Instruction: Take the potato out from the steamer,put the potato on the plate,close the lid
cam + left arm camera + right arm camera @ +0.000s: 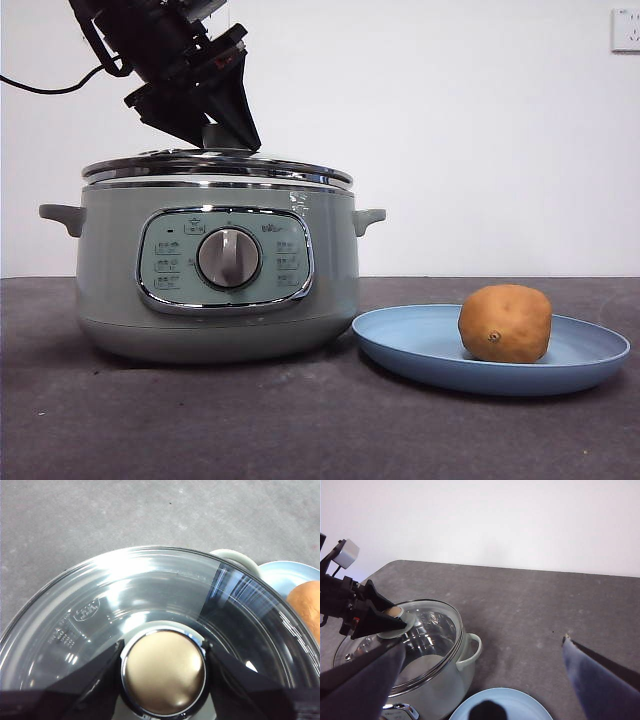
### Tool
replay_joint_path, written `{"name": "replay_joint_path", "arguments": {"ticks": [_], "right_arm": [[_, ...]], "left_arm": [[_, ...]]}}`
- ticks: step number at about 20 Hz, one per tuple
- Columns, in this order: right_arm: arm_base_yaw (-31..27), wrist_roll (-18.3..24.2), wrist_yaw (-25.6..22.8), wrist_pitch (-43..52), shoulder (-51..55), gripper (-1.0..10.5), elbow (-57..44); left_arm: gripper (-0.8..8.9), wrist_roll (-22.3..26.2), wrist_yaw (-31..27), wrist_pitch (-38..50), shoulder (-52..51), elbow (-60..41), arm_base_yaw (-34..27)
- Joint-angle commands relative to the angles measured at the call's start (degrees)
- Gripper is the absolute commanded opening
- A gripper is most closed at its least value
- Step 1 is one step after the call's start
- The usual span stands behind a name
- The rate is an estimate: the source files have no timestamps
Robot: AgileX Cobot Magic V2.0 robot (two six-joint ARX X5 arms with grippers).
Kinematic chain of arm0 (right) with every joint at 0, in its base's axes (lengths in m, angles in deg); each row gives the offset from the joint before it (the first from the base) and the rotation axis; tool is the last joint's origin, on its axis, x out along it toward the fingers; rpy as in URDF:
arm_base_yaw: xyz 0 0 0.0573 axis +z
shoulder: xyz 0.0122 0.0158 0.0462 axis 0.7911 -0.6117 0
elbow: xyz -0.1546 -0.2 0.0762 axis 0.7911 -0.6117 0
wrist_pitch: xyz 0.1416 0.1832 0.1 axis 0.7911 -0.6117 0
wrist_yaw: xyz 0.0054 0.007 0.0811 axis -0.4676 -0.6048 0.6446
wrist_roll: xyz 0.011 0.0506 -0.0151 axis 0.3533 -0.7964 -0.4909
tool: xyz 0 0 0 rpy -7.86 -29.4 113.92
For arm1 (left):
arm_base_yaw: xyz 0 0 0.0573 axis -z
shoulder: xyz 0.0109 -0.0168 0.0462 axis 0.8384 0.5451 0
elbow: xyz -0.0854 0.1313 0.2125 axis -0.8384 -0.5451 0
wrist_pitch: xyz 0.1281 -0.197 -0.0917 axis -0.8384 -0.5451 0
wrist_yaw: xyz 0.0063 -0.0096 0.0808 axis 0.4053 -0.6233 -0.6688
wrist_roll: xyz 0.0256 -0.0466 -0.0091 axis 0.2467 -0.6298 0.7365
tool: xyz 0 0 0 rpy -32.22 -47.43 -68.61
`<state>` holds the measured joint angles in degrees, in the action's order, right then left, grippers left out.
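A: How many things do you see?

B: I count one steamer, one lid, one plate and one potato. They all sit on the dark bench.

A: What is in what?

B: The potato lies on the blue plate, just beside the steamer. The glass lid sits on top of the steamer. I cannot tell through the glass if anything is inside the pot.

A: Where are your hands?

B: My left hand is right over the steamer, with one black jaw on each side of the lid's knob, holding it. My right hand hangs high above the bench, wide open, with nothing in it.

A: What else is around?

B: A white wall with a socket at the back, and a black cable by my left arm.
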<state>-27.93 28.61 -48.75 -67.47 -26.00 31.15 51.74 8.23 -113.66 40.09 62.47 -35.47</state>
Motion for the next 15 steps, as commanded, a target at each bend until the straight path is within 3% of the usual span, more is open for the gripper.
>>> {"name": "replay_joint_path", "arguments": {"ticks": [1,12,15], "right_arm": [[0.02,-0.55,-0.13,0.26,0.04,6.6,0.09],[0.02,-0.55,-0.11,0.26,0.07,6.6,0.09],[0.04,-0.55,0.28,-0.02,0.04,6.6,0.09]], "left_arm": [[-0.09,0.35,0.42,0.92,0.00,0.81,0.04],[-0.09,1.18,-0.11,-2.78,3.56,0.79,1.57],[0.54,1.16,-0.07,-5.31,3.56,0.79,1.68]]}}
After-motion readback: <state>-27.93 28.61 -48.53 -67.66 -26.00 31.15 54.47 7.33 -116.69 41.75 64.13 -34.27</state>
